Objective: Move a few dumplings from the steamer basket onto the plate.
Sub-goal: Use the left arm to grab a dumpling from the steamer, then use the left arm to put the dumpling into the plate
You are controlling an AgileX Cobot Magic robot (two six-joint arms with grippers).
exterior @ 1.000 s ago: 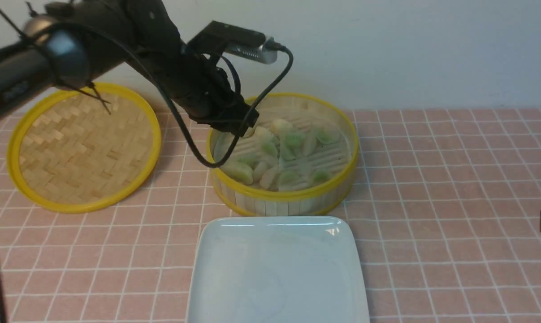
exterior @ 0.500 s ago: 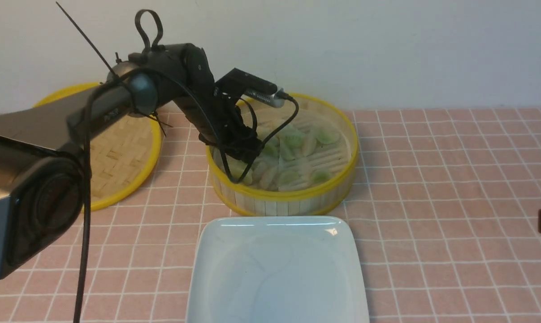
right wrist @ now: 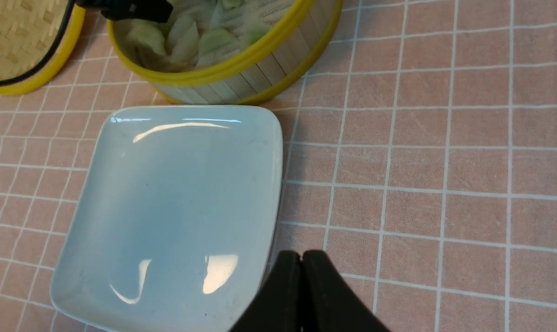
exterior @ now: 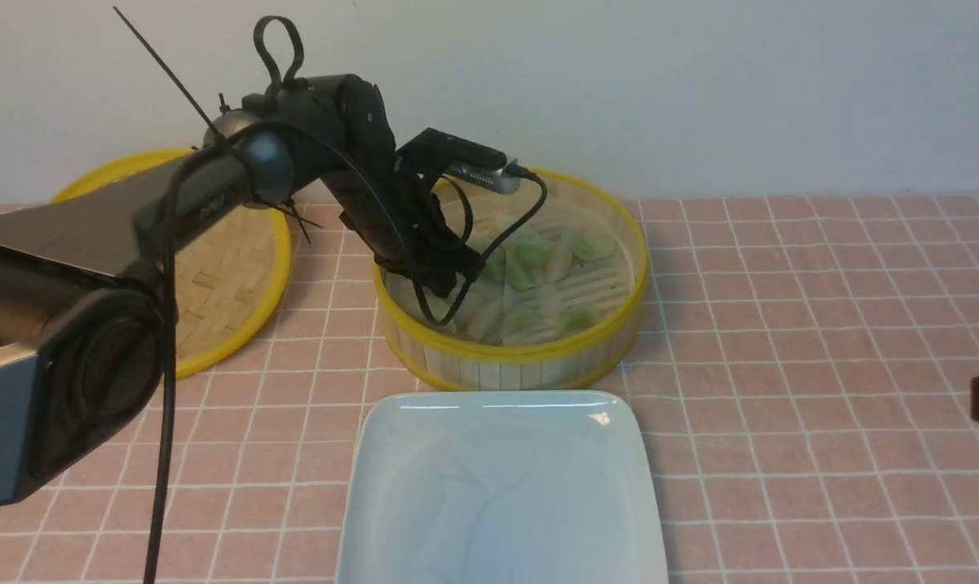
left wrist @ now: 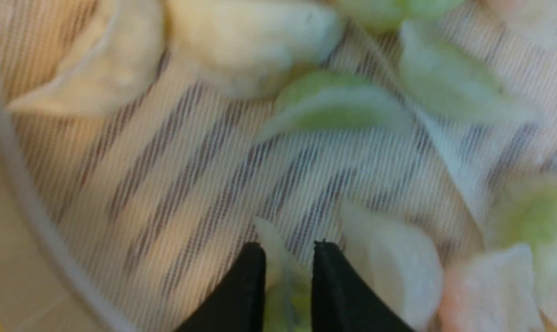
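Observation:
The steamer basket (exterior: pixel 530 357) stands at mid-table and holds several dumplings (exterior: pixel 574 243), green-tinted and whitish. My left gripper (exterior: pixel 448 288) reaches down into the basket's left side. In the left wrist view its fingers (left wrist: pixel 288 246) are closing on a green-tinted dumpling (left wrist: pixel 283 281), which sits between the two black tips on the slatted floor. The white plate (exterior: pixel 501 487) lies bare in front of the basket. My right gripper (right wrist: pixel 301 256) is shut and holds nothing; it hovers well to the right of the plate.
The flat woven lid (exterior: pixel 229 276) with a yellow rim lies left of the basket, partly behind my left arm. A pink tiled cloth (exterior: pixel 781 324) covers the table. A black cable (exterior: pixel 457 304) hangs from the left wrist into the basket.
My left arm has dropped from above the basket's rim down among the dumplings, and its jaws are closing around one. The right arm has not moved.

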